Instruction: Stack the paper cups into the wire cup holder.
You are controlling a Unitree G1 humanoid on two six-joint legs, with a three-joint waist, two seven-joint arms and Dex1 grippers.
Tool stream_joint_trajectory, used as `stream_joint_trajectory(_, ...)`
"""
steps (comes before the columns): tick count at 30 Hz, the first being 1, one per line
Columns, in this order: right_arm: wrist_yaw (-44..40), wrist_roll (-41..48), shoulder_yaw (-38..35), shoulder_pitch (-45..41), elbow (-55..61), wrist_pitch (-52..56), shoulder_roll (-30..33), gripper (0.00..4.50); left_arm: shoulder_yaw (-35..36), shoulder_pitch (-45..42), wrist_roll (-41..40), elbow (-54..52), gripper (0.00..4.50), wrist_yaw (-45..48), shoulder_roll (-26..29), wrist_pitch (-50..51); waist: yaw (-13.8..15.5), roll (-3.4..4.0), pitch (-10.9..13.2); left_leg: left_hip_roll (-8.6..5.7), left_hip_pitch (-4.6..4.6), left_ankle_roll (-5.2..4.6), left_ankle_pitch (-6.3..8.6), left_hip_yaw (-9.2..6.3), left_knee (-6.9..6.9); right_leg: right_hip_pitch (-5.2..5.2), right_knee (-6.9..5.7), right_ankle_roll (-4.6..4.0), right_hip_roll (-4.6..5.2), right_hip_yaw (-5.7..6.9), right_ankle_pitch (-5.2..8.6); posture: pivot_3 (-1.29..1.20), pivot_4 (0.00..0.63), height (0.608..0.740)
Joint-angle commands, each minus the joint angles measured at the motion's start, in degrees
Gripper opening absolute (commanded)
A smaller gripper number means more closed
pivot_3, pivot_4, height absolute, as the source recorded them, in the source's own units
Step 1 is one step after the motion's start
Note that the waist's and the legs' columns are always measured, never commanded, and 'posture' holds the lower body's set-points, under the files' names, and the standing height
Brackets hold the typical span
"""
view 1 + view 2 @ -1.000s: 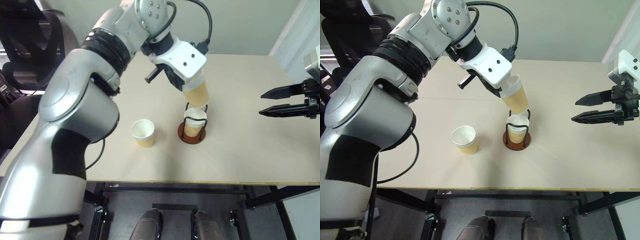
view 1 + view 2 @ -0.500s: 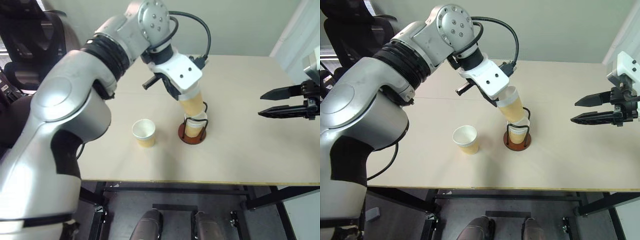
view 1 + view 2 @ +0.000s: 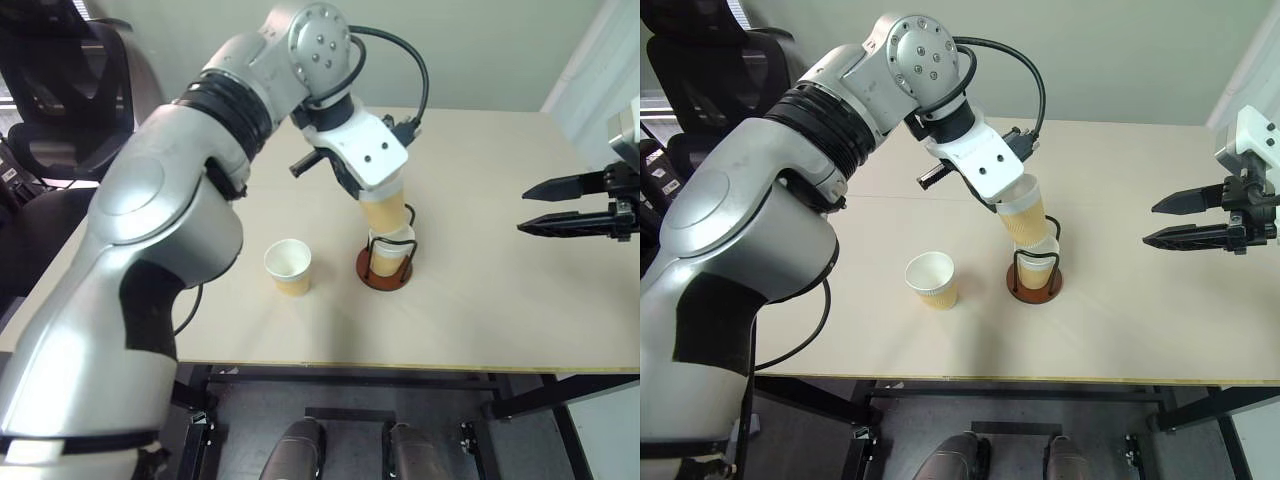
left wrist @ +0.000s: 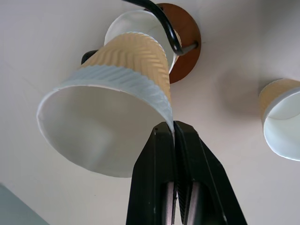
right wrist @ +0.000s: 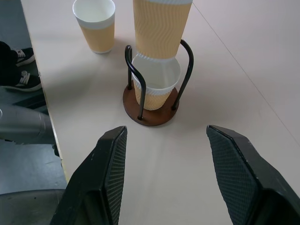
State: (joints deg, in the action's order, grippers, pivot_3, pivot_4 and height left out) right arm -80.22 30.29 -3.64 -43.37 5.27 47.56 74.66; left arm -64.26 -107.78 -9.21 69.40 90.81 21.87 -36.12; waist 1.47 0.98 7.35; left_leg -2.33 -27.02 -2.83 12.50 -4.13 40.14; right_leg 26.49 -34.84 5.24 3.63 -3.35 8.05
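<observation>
My left gripper (image 4: 173, 129) is shut on the white rim of a tan paper cup (image 3: 385, 210), which hangs tilted over the wire cup holder (image 3: 368, 272). The held cup (image 5: 161, 28) has its bottom in the mouth of a second cup (image 5: 157, 89) that stands inside the black wire loops on the reddish-brown disc. A third cup (image 3: 288, 266) stands upright on the table, to the left of the holder. My right gripper (image 3: 522, 209) hovers open and empty, well to the right of the holder and pointing at it.
The light wooden table (image 3: 480, 290) has its front edge close below the holder and the loose cup. A black office chair (image 3: 60, 90) stands off the table's left side. In the right wrist view, dark shoes (image 5: 18, 70) rest on the floor beyond the table's edge.
The left hand has sunk slightly and turned. The held cup's bottom, which hung just above the holder's cup, now sits in its mouth. The right gripper has kept still.
</observation>
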Motion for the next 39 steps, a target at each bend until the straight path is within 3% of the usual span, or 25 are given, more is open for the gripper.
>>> stream_joint_trajectory(1,0.38,0.97,-2.94,-0.19,1.32,-0.81,0.74,2.7,2.71,-0.01,1.65,0.6,0.11,1.69,-0.64,-0.87,0.04,0.0,0.0,-0.01,0.0,0.0,0.01,-0.01,0.0,0.0,0.0,0.02,0.05,0.0,0.02,0.0,0.15,0.74)
stream_joint_trajectory(20,1.33,1.42,-3.49,1.25,2.42,-0.52,1.15,2.7,3.82,0.92,3.2,0.5,0.11,1.69,-1.9,-1.46,0.08,0.0,0.0,-0.1,-0.02,-0.05,0.1,0.04,0.0,-0.01,0.0,0.11,0.28,0.02,0.08,0.0,0.15,0.74)
stream_joint_trajectory(23,1.45,1.58,-3.52,1.44,2.56,-0.47,1.27,2.7,3.34,0.92,3.04,0.41,0.68,1.69,-1.8,-1.52,0.1,0.0,0.0,-0.13,-0.02,-0.05,0.1,0.05,-0.01,-0.01,0.0,0.13,0.3,0.03,0.09,0.0,0.15,0.74)
stream_joint_trajectory(33,1.99,1.42,-2.75,0.85,2.35,-0.58,1.26,2.7,7.36,0.62,0.81,0.76,4.38,1.69,-2.68,1.51,0.1,-0.01,0.01,-0.29,-0.03,-0.08,0.11,0.03,-0.01,-0.02,-0.01,0.24,0.49,0.04,0.13,0.0,0.15,0.74)
stream_joint_trajectory(39,6.54,0.64,-0.88,-1.67,4.36,1.31,-0.81,2.7,9.82,2.8,-5.46,-2.17,4.47,1.69,1.7,5.93,-0.03,0.05,-0.03,-0.45,0.01,-0.17,0.15,0.06,-0.04,-0.03,-0.05,0.48,0.62,-0.01,0.13,0.0,0.15,0.74)
